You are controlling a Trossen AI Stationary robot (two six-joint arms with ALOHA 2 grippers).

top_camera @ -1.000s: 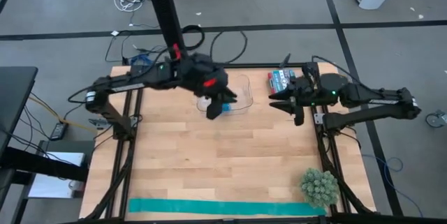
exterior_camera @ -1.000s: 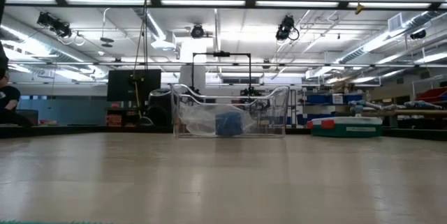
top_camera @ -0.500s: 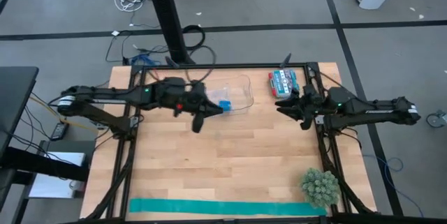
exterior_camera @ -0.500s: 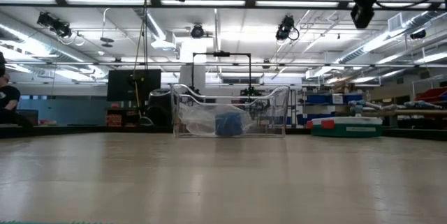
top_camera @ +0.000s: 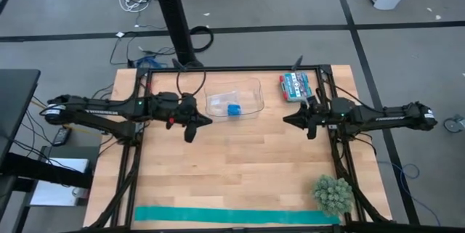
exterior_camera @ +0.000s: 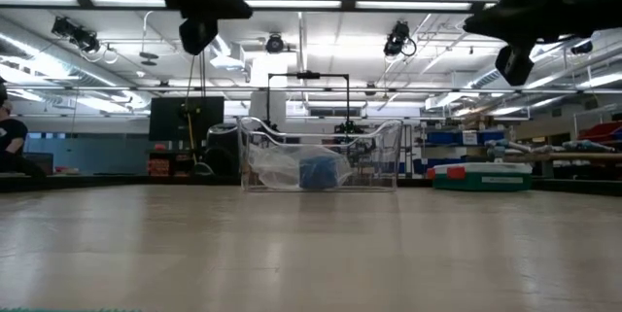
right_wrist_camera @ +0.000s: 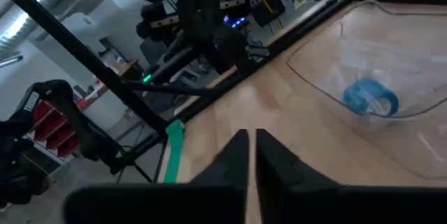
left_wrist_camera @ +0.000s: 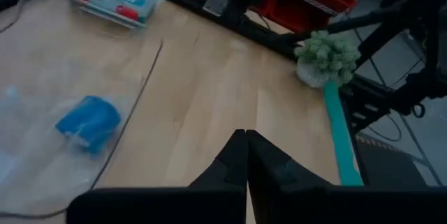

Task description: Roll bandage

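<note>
The bandage (top_camera: 233,109) is a small blue roll. It lies inside a clear plastic tray (top_camera: 251,88) at the table's far middle, and also shows in the low view (exterior_camera: 318,173) and both wrist views (left_wrist_camera: 87,121) (right_wrist_camera: 370,97). My left gripper (top_camera: 202,123) hangs shut above the table, left of the tray (exterior_camera: 199,35) (left_wrist_camera: 244,135). My right gripper (top_camera: 288,120) hangs shut above the table, right of the tray (exterior_camera: 513,64) (right_wrist_camera: 247,135). Neither gripper holds anything.
A long teal-green strip (top_camera: 236,215) lies flat along the near edge. A spiky green ball plant (top_camera: 333,194) sits at the near right corner. A teal and red packet (top_camera: 293,86) lies at the far right. Bare wood spans the table's middle.
My left gripper has drawn back from over the tray toward the table's left edge and has sunk lower. My right gripper has sunk too and has rolled a little. The blue roll has stayed where it was in the tray.
</note>
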